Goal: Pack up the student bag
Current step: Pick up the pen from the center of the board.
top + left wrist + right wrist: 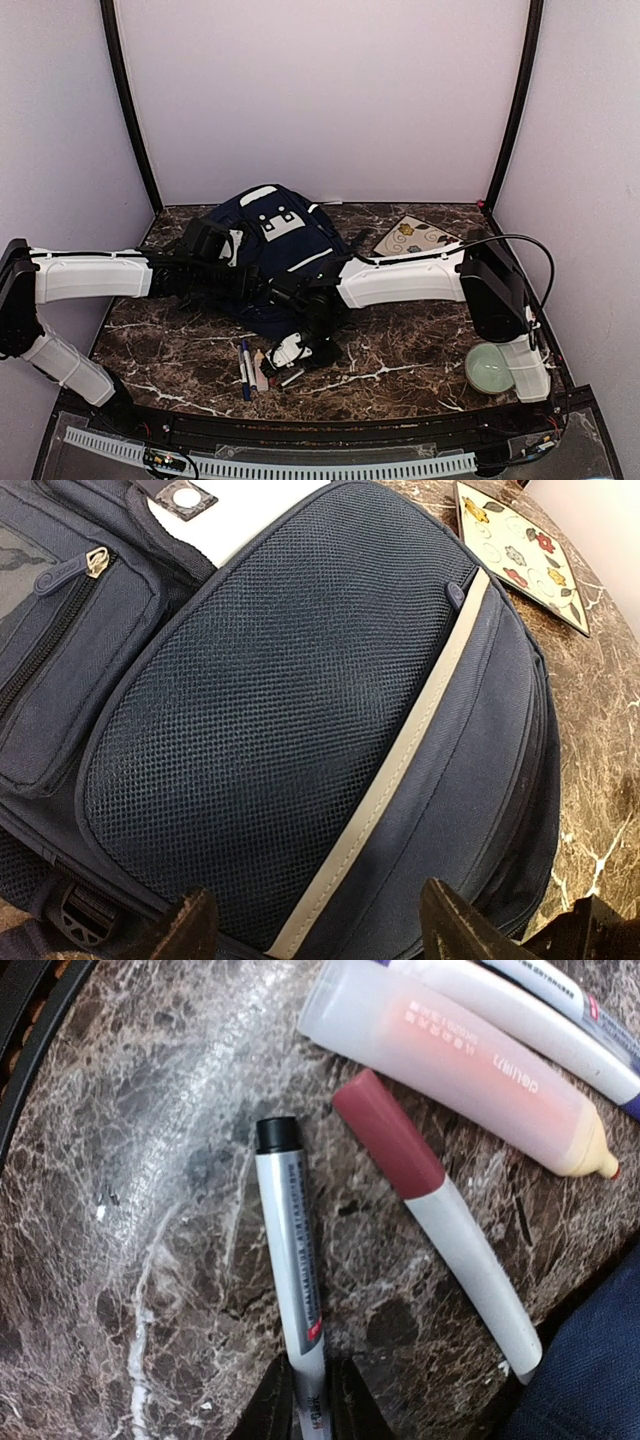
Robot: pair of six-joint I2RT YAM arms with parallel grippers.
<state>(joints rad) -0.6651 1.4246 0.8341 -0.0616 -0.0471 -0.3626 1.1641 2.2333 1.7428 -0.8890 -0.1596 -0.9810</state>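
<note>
The student bag (pixel 272 245) lies at the back middle of the marble table, navy with pale trim; its mesh front pocket (pixel 290 710) fills the left wrist view. My left gripper (pixel 258 283) hovers over the bag's lower part, open, its fingertips (pixel 190 930) wide apart with nothing between them. My right gripper (pixel 287 366) is down at the table in front of the bag, shut on a white marker with a black cap (pixel 289 1260). Beside it lie a red-capped pen (pixel 430 1200), an orange-pink tube of glue and a white-and-blue pen (pixel 570 1010).
A floral patterned card (pixel 415 237) lies right of the bag, also showing as the card (pixel 520 550) in the left wrist view. A pale green bowl (pixel 490 368) sits at the front right. The table's dark front rim (pixel 40 1030) runs close to the marker.
</note>
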